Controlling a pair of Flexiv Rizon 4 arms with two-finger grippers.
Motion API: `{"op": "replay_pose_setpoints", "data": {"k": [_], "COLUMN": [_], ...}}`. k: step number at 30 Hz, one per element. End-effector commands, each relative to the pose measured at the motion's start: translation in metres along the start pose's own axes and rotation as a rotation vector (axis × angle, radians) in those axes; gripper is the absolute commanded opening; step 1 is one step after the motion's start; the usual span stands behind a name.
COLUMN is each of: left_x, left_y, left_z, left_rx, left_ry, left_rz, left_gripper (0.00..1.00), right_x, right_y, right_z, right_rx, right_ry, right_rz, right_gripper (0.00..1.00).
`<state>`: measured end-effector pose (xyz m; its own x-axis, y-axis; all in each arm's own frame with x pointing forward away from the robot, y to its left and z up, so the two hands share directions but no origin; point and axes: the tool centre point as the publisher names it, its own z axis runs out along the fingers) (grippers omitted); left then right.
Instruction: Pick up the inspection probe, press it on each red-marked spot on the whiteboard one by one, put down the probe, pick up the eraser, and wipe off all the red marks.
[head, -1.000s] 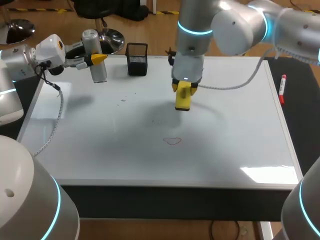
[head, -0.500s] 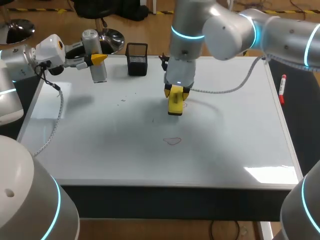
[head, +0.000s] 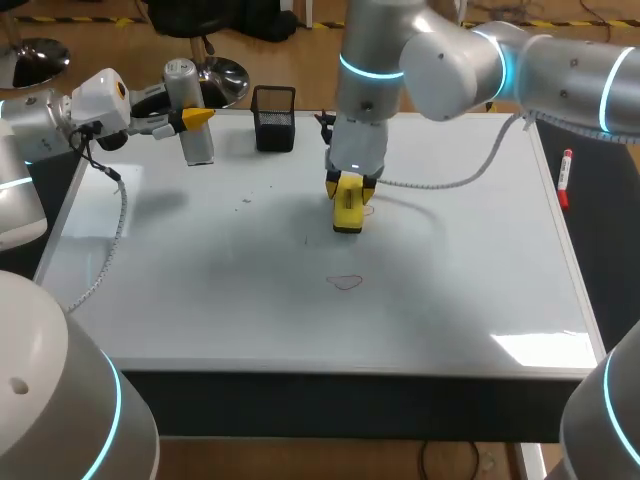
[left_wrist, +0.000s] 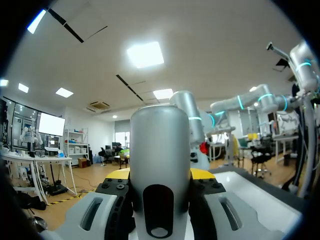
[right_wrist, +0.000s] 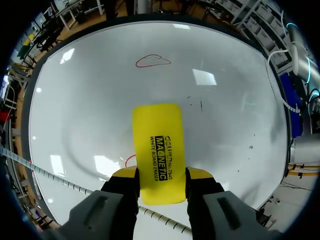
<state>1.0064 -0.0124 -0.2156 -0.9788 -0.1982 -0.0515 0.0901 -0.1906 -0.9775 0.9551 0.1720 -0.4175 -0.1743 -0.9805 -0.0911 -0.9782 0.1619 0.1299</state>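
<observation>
Wiping stage, by look of it: right tool (right_wrist: 161, 175) pinching yellow eraser (right_wrist: 157, 150) by its long sides, low at whiteboard (head: 480, 250) centre, contact unclear. Eraser long axis runs 12–6 in head view; red oval mark (head: 346, 282) lies at 6 o'clock from it, near, apart. Fainter red trace (right_wrist: 129, 160) just beside gripped end. Right arm nearer. Left tool (head: 190, 118) clamped on upright probe (head: 200, 145) at 10 o'clock corner, well apart
</observation>
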Motion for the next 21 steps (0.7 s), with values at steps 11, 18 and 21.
{"op": "replay_pose_setpoints", "data": {"k": [11, 18, 21], "left_x": [0.002, 0.002, 0.002], "left_y": [-0.002, -0.002, -0.002], "left_z": [0.001, 0.001, 0.001], "left_rx": [-0.002, -0.002, -0.002], "left_ry": [-0.006, -0.006, -0.006], "left_rz": [0.002, 0.002, 0.002], "left_gripper": [0.00, 0.00, 0.00], "right_x": [-0.002, 0.004, 0.009], "right_y": [-0.003, -0.003, -0.002], "right_z": [0.008, 0.012, 0.014], "right_rx": [-0.013, -0.021, -0.026], "right_ry": [0.007, 0.002, 0.005], "right_rz": [-0.009, -0.010, -0.001], "right_gripper": [0.00, 0.00, 0.00]}}
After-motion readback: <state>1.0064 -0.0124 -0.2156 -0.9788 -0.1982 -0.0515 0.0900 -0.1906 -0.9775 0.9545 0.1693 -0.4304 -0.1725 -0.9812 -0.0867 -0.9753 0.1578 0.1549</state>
